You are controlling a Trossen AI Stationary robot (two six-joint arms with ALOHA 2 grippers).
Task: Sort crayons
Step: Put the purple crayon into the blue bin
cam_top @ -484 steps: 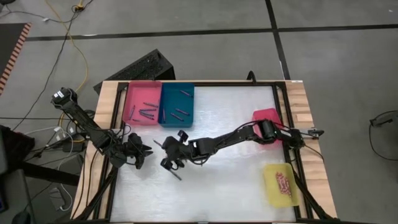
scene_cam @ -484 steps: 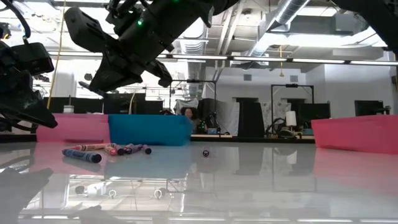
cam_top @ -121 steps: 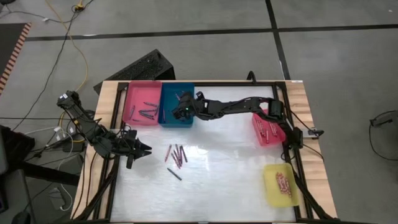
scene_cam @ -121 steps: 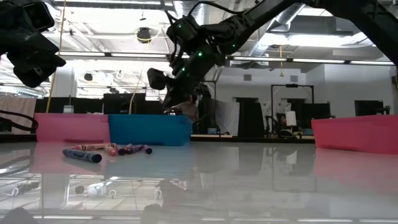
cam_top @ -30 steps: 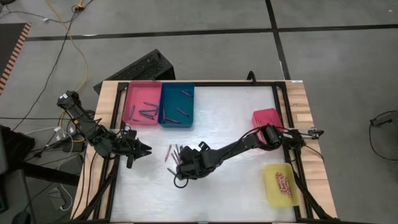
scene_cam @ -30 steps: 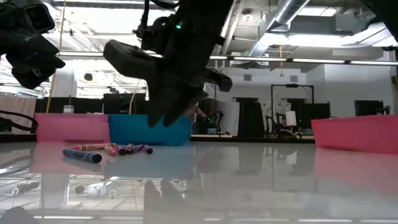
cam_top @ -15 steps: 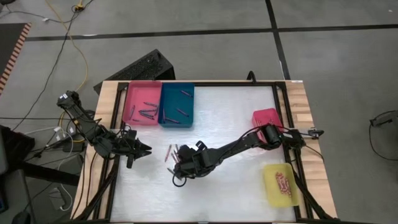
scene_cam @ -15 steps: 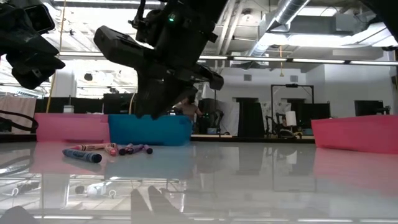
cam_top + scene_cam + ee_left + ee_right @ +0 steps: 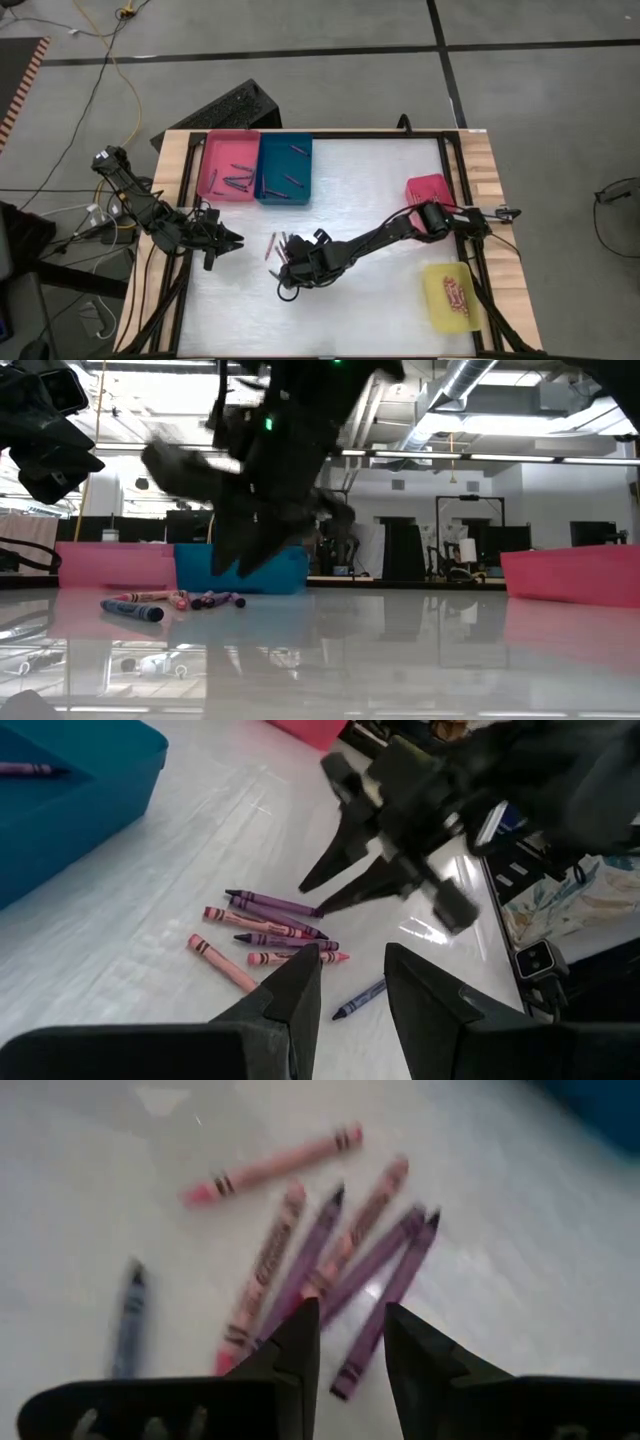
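Several loose crayons (image 9: 274, 245), pink and purple, lie flat in a small fan on the white table (image 9: 380, 180); they also show in the right wrist view as crayons (image 9: 330, 1250). A grey-blue crayon (image 9: 128, 1315) lies apart from them. My right gripper (image 9: 350, 1325) hangs open just above the fan's near end, slanting down, with nothing between its fingers; it shows too from the left wrist as the right gripper (image 9: 314, 897). My left gripper (image 9: 232, 240) waits open at the table's left edge, clear of everything.
At the far left stand a pink tray (image 9: 228, 150) and a blue tray (image 9: 285, 150), each with a few crayons. A red tray (image 9: 428, 186) sits at the right edge and a yellow tray (image 9: 452, 275) with crayons at the near right. The table's middle is bare.
My right gripper has sunk a little and edged toward the table's near right, by the near end of the loose crayons. The crayons have not moved.
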